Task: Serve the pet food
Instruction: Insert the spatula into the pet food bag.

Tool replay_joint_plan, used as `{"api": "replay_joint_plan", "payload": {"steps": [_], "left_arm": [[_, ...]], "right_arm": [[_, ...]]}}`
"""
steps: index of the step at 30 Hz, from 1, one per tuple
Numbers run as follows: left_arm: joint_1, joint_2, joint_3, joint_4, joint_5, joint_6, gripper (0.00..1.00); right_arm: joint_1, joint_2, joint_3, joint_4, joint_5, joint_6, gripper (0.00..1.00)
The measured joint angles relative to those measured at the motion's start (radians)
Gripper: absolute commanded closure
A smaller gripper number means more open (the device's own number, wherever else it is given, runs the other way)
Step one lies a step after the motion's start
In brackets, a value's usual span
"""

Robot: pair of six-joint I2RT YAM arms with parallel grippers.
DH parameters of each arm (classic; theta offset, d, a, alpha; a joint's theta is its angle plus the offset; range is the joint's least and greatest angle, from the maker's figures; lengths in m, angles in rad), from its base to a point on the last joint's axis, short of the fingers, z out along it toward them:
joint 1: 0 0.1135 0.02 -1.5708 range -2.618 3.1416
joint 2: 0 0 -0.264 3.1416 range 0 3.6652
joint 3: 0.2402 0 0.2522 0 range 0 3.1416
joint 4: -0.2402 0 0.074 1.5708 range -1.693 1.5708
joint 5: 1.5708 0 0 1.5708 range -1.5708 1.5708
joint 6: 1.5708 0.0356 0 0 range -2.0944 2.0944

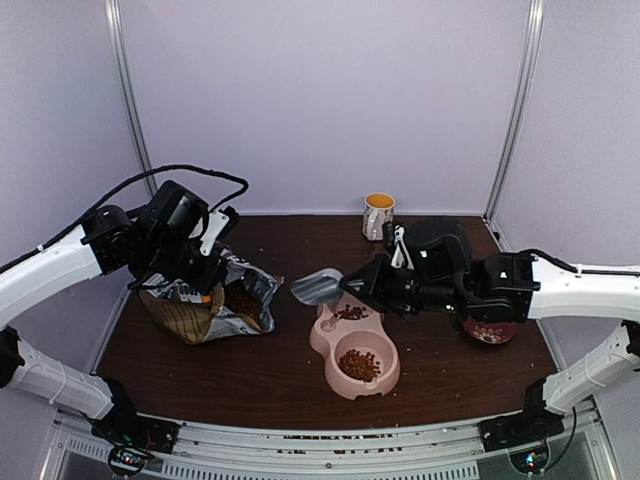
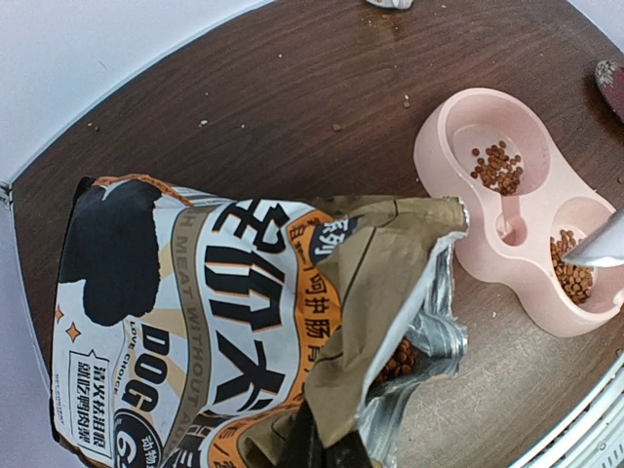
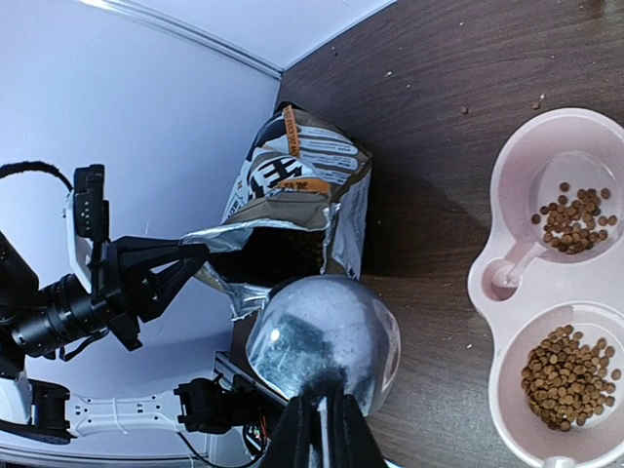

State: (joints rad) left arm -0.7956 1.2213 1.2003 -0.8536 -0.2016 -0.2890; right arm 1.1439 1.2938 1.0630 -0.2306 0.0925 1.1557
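The pet food shows as brown kibble in both cups of the pink double bowl [image 1: 322, 340], a small heap in the far cup [image 1: 352, 313] and a fuller one in the near cup [image 1: 360, 365]. More kibble [image 2: 398, 361] lies inside the open bag [image 1: 200, 305], which leans at the left. My left gripper [image 2: 322, 444] is shut on the bag's torn top edge and holds its mouth open. My right gripper [image 3: 327, 429] is shut on the handle of a clear scoop [image 3: 322, 336]. The scoop hangs between the bag's mouth and the bowl, and no kibble shows in it.
A yellow-lined mug [image 1: 378, 215] stands at the back of the table. A dark red dish [image 1: 490, 330] sits under my right arm. Loose crumbs dot the brown tabletop [image 2: 292, 117]. Walls close in the back and sides.
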Motion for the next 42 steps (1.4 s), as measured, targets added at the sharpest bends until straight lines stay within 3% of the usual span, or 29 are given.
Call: {"api": "replay_joint_plan", "payload": {"steps": [17,31,42], "left_arm": [[0.000,0.000,0.000,0.000,0.000,0.000,1.00],[0.000,0.000,0.000,0.000,0.000,0.000,1.00],[0.000,0.002,0.000,0.000,0.003,0.000,1.00]], "right_arm": [[0.119,0.166,0.140,0.068,-0.031,-0.057,1.00],[0.124,0.247,0.188,0.087,-0.018,-0.053,1.00],[0.099,0.422,0.313,0.077,0.079,-0.029,1.00]]}}
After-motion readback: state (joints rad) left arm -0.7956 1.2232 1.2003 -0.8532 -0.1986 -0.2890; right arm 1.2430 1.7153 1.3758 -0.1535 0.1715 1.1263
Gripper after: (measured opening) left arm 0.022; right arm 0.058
